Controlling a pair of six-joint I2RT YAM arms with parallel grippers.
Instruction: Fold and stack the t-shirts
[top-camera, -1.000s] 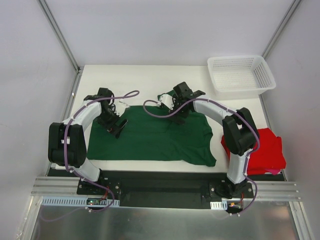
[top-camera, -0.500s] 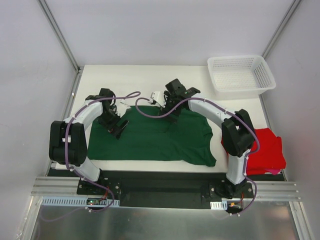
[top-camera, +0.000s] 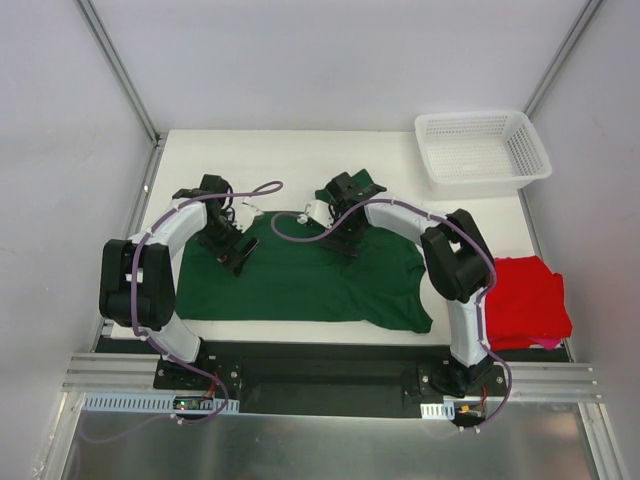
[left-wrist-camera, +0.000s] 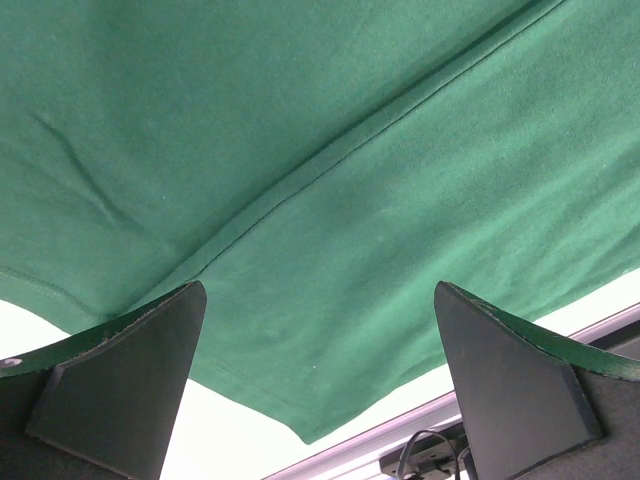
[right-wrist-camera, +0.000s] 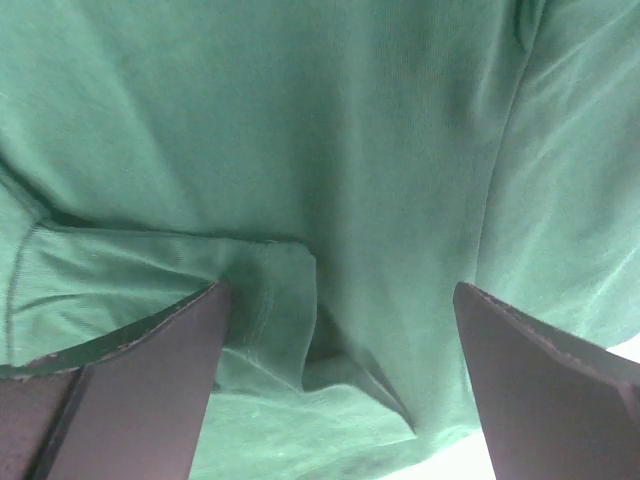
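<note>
- Lying nearest the arm bases, on the right, a bright red cloth t-shirt (top-camera: 525, 300) sits in a compact pile at the front edge of the white table (top-camera: 300, 150).
- A dark green cloth t-shirt (top-camera: 300, 285) is spread flat across the table's middle, near the red one.
- Left gripper (left-wrist-camera: 318, 287): fingers spread wide just above the green shirt's left part, over a straight seam, and nothing is pinched.
- Right gripper (right-wrist-camera: 340, 287): fingers spread wide over a rumpled hem fold at the green shirt's far edge, and nothing is pinched.
- A white plastic mesh basket (top-camera: 487, 182) stands at the far right corner, well apart from both shirts.
</note>
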